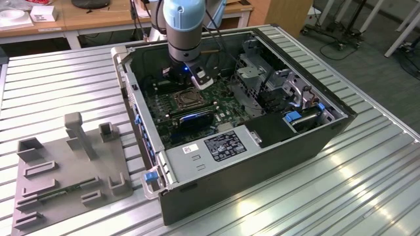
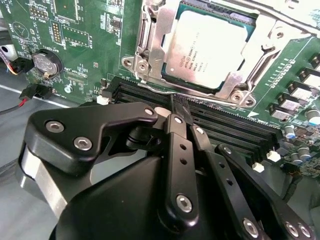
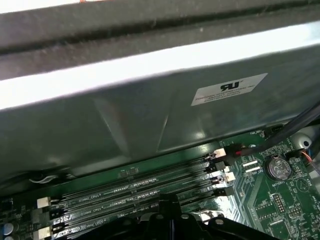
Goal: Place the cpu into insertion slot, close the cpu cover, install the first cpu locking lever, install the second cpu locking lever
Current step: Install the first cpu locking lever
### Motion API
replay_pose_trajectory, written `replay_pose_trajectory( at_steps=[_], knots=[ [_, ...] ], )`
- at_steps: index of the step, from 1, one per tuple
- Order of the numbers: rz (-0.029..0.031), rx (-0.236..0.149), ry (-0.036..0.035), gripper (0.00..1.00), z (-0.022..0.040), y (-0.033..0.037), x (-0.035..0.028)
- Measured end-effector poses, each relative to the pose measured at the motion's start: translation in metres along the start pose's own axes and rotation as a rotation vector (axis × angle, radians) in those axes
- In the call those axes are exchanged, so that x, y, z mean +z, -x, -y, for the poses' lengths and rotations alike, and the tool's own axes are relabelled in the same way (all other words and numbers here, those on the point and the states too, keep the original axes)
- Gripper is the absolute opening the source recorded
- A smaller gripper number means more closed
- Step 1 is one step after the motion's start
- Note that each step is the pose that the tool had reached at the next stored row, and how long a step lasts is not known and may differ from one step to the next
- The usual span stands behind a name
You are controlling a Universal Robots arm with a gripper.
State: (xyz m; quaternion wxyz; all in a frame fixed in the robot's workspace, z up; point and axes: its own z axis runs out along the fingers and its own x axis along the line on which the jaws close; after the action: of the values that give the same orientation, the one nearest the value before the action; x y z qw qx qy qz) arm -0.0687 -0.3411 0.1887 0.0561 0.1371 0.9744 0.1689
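Observation:
The cpu (image 2: 206, 47), a square chip with a silvery top, lies flat in its socket on the green motherboard. The cpu cover (image 2: 152, 47), a silver frame plate, lies down around it with the chip showing through its window. A thin metal lever (image 2: 215, 98) runs along the socket edge nearest my fingers. My gripper (image 2: 178, 107) is shut with nothing between its black fingertips. Its tips are at that socket edge, just above the black memory slots (image 2: 230, 127). In the exterior view the arm reaches down into the open computer case over the socket (image 1: 186, 100).
The open case (image 1: 262, 162) lies on a slatted metal table, with its walls close around the arm. A drive cage (image 1: 253, 73) stands toward the exterior view's right of the socket. A coin battery (image 2: 45, 62) and wires sit near the board's edge. A grey fixture (image 1: 72, 162) lies outside the case.

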Motion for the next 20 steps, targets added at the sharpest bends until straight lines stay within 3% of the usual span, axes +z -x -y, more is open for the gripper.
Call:
replay_pose_trajectory(
  at_steps=[20],
  knots=[
    [0.0003,0.001,-0.0003,0.11,0.0005,0.0019,0.0030]
  ],
)
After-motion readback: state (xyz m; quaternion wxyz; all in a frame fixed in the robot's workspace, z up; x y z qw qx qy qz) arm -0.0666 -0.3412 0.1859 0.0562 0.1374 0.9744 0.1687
